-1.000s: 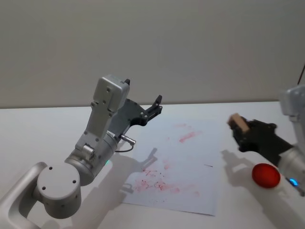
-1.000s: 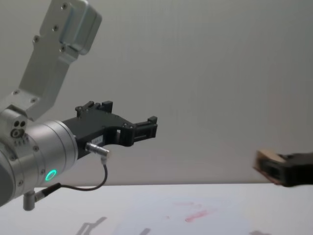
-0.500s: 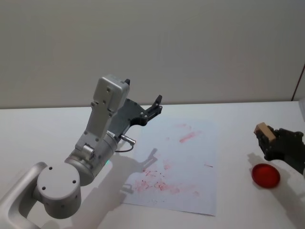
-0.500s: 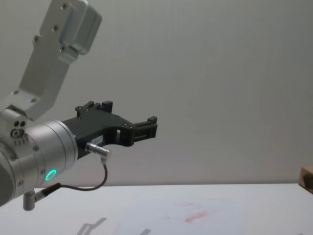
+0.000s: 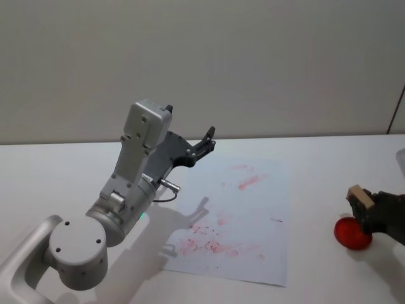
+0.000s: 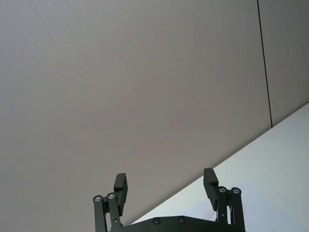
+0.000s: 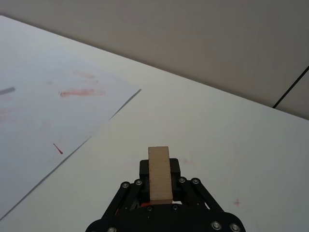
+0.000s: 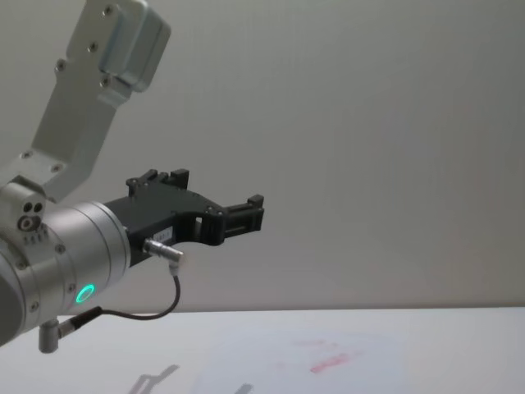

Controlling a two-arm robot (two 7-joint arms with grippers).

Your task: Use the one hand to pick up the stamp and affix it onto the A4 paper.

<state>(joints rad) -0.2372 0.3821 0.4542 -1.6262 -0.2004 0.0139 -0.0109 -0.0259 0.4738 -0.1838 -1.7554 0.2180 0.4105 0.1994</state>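
Nearest the robot on its right side: the right gripper [image 5: 372,212] sits low at the table's right edge, fingers clamped on the stamp [image 5: 357,195], a light-tan wood block sticking up and tilted out of the jaws. Wrist view shows it too: stamp [image 7: 160,174] pinched between the black fingers, gripper [image 7: 160,181] over bare tabletop, w/ the paper's edge well off to one side. Just beside/under the gripper there's a red round ink pad [image 5: 352,234] on the table; can't tell if the stamp base is touching it.

A4 paper [image 5: 253,221] lies flat mid-table, apart from the stamp, red smudgy marks all over esp. the near half, plus one longer red streak toward the far end.

Left arm is parked, raised over the table's left half near the paper's far-left corner. Left gripper [image 5: 206,140] is held up in the air pointing at the wall, jaws spread wide, nothing in them (wrist cam: fingers [image 6: 120,186] well apart).

Far back is a plain wall.
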